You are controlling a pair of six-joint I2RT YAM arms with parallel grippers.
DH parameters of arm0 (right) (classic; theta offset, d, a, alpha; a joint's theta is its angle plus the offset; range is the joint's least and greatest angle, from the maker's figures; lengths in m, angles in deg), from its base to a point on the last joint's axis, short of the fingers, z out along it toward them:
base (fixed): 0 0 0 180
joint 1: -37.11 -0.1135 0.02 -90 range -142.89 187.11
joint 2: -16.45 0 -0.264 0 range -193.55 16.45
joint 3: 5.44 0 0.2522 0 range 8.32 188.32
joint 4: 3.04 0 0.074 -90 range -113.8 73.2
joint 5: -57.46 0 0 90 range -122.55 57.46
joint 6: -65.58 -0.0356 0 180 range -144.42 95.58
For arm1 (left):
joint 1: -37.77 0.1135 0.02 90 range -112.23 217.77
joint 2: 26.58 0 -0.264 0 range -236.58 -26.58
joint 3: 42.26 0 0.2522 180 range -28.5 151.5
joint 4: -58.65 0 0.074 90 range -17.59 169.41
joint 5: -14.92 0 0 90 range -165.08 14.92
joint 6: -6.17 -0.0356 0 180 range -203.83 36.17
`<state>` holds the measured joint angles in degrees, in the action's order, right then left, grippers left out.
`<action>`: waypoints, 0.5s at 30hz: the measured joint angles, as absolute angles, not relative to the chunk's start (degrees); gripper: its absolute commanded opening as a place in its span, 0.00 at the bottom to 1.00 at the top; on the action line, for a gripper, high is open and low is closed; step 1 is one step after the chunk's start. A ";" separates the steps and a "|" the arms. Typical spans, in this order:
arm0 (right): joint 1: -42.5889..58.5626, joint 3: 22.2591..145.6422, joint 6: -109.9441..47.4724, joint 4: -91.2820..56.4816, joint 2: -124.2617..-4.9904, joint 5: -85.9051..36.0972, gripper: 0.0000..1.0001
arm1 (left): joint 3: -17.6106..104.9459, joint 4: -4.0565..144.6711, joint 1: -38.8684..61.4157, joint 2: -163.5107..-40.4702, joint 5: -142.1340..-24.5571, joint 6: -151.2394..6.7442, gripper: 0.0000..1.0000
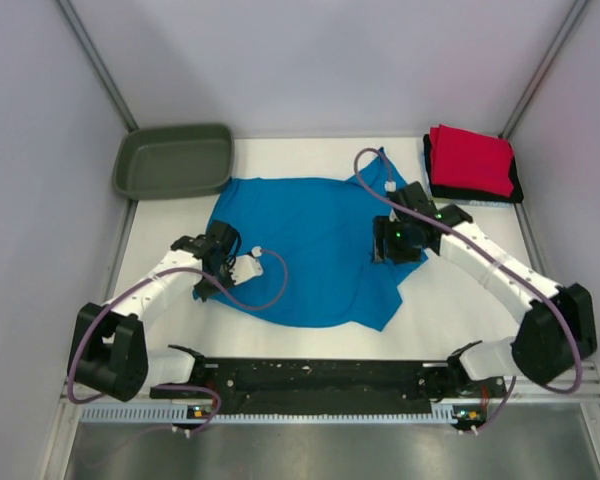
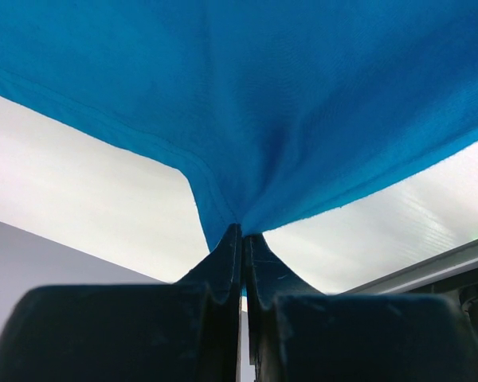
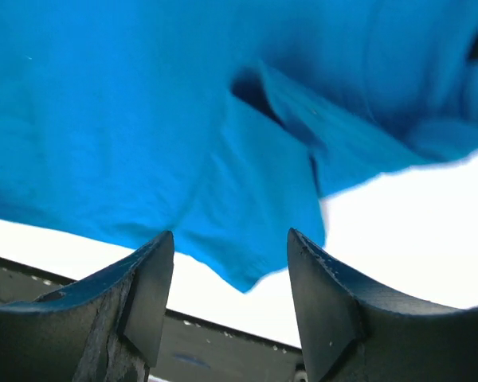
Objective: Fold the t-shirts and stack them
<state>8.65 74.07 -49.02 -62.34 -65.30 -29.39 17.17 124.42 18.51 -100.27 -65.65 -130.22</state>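
A turquoise-blue t-shirt [image 1: 310, 245] lies spread across the middle of the white table, rumpled along its right side. My left gripper [image 1: 204, 268] is at the shirt's left edge, shut on a pinch of its hem [image 2: 243, 213]. Over the shirt's right side hangs my right gripper [image 1: 384, 250], open, with nothing between its fingers [image 3: 155, 274]; the blue cloth [image 3: 223, 159] lies below and beyond them. A folded red t-shirt [image 1: 470, 160] rests on a folded black one [image 1: 516, 186] at the back right corner.
A dark olive-green plastic tub [image 1: 174, 160] stands at the back left. The black base rail [image 1: 310, 378] runs along the near edge. Grey walls close in both sides. Bare white table [image 1: 460, 290] shows right of the shirt.
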 measured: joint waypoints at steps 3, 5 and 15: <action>10.31 66.55 -49.90 -62.98 -59.16 -30.41 0.51 | 17.17 124.42 18.51 -100.27 -65.70 -130.20 0.00; 12.19 59.93 -50.68 -62.98 -57.28 -30.41 0.51 | 17.17 124.42 18.51 -100.25 -65.78 -130.20 0.00; 15.55 47.41 -50.46 -51.26 -60.80 -26.11 0.10 | 16.95 124.42 18.53 -99.38 -65.78 -130.20 0.00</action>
<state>15.55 47.41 -50.46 -51.26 -60.80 -26.11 16.95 124.42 18.53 -99.38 -65.78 -130.20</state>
